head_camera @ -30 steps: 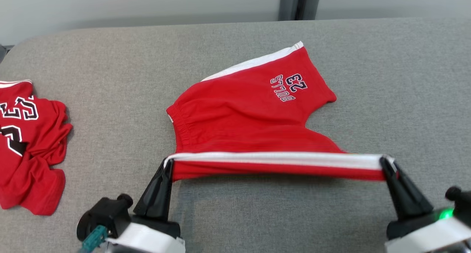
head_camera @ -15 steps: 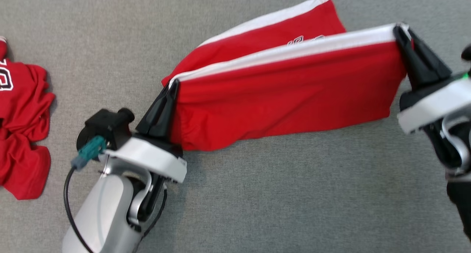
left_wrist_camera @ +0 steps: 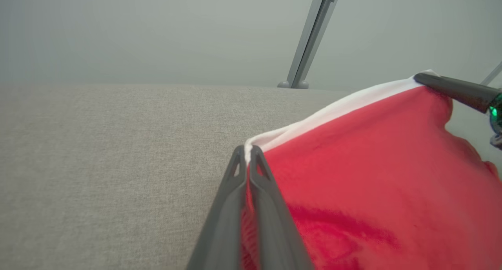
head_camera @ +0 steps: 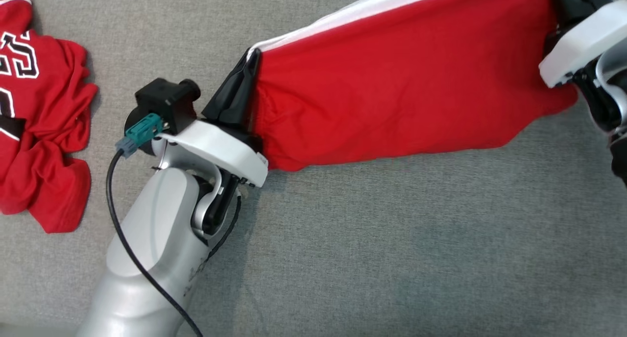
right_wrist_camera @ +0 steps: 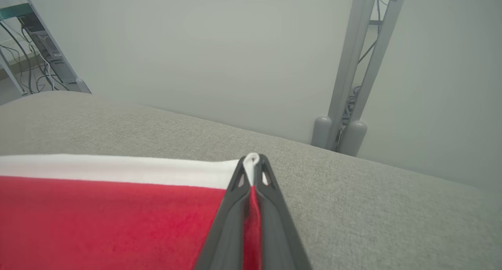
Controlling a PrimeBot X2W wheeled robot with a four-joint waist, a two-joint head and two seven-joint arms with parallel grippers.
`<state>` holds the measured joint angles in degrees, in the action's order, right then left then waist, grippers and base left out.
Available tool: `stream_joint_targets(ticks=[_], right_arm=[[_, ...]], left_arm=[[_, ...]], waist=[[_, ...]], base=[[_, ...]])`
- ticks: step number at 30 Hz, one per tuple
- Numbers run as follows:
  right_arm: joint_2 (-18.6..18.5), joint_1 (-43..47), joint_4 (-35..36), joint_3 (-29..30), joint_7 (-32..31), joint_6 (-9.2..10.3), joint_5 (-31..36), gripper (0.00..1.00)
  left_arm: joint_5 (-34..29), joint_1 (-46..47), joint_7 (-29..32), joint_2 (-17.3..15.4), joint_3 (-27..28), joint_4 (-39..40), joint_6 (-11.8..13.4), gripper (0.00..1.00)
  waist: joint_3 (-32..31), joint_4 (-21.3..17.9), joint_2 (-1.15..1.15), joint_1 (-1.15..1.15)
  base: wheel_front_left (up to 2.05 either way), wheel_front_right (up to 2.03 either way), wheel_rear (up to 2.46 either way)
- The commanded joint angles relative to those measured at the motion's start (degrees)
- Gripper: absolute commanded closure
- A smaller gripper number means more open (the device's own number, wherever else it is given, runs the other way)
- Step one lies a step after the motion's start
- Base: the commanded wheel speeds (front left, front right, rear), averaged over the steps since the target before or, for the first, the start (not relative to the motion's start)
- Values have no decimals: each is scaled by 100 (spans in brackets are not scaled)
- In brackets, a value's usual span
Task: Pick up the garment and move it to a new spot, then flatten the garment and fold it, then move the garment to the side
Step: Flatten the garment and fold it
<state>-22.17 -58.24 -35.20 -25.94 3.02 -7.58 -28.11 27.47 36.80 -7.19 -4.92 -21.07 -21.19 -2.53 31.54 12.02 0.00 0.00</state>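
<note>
Head view: you are lowering the shorts [head_camera: 401, 82], lately flat, onto the grey surface [head_camera: 392, 253]; folding is nearly finished. Left wrist view: left gripper [left_wrist_camera: 248, 152] is clamping the white trim [left_wrist_camera: 333, 109]. Right wrist view: right gripper [right_wrist_camera: 251, 160] is clamping likewise.

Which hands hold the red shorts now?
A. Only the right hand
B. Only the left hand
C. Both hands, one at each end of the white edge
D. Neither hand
C: the left hand and the right hand each pinch one end of the white edge of the red shorts.
</note>
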Motion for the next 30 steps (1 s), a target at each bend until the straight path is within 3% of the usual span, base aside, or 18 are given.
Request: stream_joint_targets(ticks=[1, 6, 7, 8, 9, 10, 18, 23, 30], right_arm=[[-52, -144, -181, -57, 92, 16, -64, 100], [44, -579, -894, -475, 317, 15, -283, 100], [63, -629, -1027, -513, 359, 15, -330, 96], [92, -661, -1140, -565, 421, 15, -368, 68], [121, -674, -1235, -598, 499, 15, -427, 41], [141, -682, -1317, -651, 566, 15, -467, 0], [102, -203, -1154, -586, 1200, 11, -763, 0], [123, 518, -148, 326, 1214, 10, -329, 0], [460, 1784, 978, 1272, 1213, 10, 436, 0]], left_arm=[[30, 121, -52, -14, -13, -94, -33, 100], [113, 341, -150, 80, -150, -465, -101, 100], [143, 364, -178, 94, -167, -521, -104, 74], [166, 377, -218, 101, -169, -574, -95, 41], [181, 379, -264, 104, -176, -616, -72, 0], [200, 368, -315, 107, -178, -647, -54, 0], [81, -44, -774, 69, 159, -301, 223, 0], [-263, -508, -802, -7, 676, 503, 456, 0], [-750, -1203, -801, -178, 1177, 1142, 472, 0]], waist=[[59, 77, 0, 0], [101, 142, 0, 0], [103, 145, 0, 0], [102, 145, 0, 0], [91, 141, 0, 0], [80, 132, 0, 0], [-189, -75, 0, 0], [-383, -298, 0, 0], [-672, -537, 0, 0]], base=[[0, 0, 0], [0, 0, 0], [0, 0, 0], [0, 0, 0], [0, 0, 0], [0, 0, 0], [0, 0, 0], [0, 0, 0], [0, 0, 0]])
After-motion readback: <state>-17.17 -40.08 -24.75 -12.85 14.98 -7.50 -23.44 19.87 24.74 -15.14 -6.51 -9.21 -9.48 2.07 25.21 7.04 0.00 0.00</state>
